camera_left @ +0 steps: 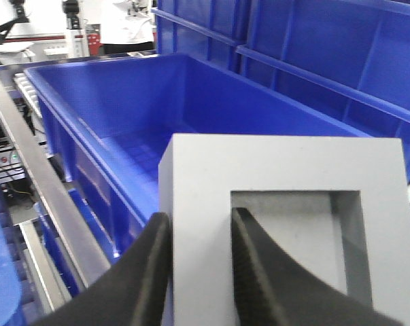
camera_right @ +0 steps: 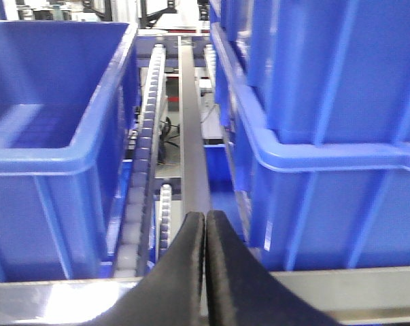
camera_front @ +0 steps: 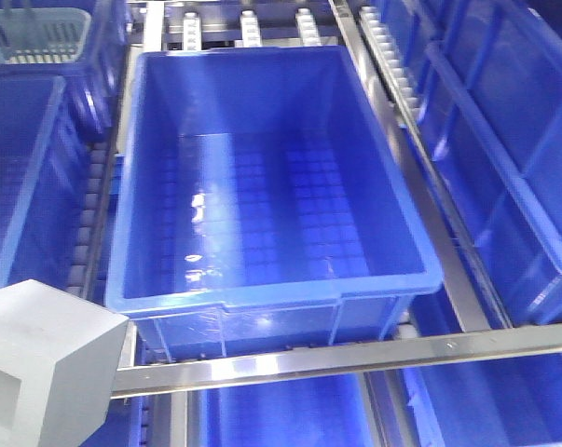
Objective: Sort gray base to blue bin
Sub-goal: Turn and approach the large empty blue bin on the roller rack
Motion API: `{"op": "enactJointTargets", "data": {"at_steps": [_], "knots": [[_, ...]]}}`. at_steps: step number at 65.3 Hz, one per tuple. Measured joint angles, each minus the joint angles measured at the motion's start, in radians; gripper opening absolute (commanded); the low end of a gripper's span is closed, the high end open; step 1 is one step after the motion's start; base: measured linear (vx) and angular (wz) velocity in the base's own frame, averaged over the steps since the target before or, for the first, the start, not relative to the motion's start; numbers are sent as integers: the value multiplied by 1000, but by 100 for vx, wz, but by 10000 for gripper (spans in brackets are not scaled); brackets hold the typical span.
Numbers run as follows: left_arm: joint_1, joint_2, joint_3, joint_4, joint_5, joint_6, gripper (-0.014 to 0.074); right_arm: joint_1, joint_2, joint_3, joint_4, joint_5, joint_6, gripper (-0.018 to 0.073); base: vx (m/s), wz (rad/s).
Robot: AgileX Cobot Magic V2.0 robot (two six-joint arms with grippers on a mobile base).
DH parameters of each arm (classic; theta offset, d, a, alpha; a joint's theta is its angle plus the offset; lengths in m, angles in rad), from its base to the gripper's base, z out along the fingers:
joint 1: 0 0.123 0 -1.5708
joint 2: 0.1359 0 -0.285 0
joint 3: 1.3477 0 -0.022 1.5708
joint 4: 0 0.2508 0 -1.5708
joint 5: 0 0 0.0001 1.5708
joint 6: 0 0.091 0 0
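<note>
Counts: 1 gray base (camera_front: 47,363), 1 blue bin (camera_front: 262,298) fully in view, 2 grippers, 1 pale slotted basket (camera_front: 38,33).

Front view: the blue bin sat mid-frame with nothing inside it, grid floor visible. The gray base was at 7 o'clock of the frame, just off the bin's near-left corner and outside the rim. In the picture it overlapped the left end of the steel rail (camera_front: 355,358) that ran across in front of the bin. More blue tubs sat at 9, 3 and 6 o'clock (all cropped, so no firm count). The basket was at 11 o'clock.

Left wrist view: the left gripper (camera_left: 199,216) was clamped on the gray base (camera_left: 286,170), pinching one wall of it. One finger (camera_left: 249,258) sat inside the square recess and the other was on the outer side face. The recess faced the camera. The blue bin (camera_left: 123,102) lay beyond the base, from 10 to 12 o'clock.

Right wrist view: the right gripper (camera_right: 205,216) had its fingers pressed together, held nothing, and hung over a steel rail. A roller track (camera_right: 147,156) ran toward 12 o'clock, with blue tubs at 9 and 3 o'clock.
</note>
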Motion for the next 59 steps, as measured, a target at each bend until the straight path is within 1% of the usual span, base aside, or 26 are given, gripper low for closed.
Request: {"op": "enactJointTargets", "data": {"at_steps": [25, 59], "knots": [[0, 0, 0, 0, 0, 0, -6, 0, 0, 0, 0, 0, 0, -9, 5, 15], [0, 0, 0, 0, 0, 0, -6, 0, 0, 0, 0, 0, 0, -9, 5, 0]]}}
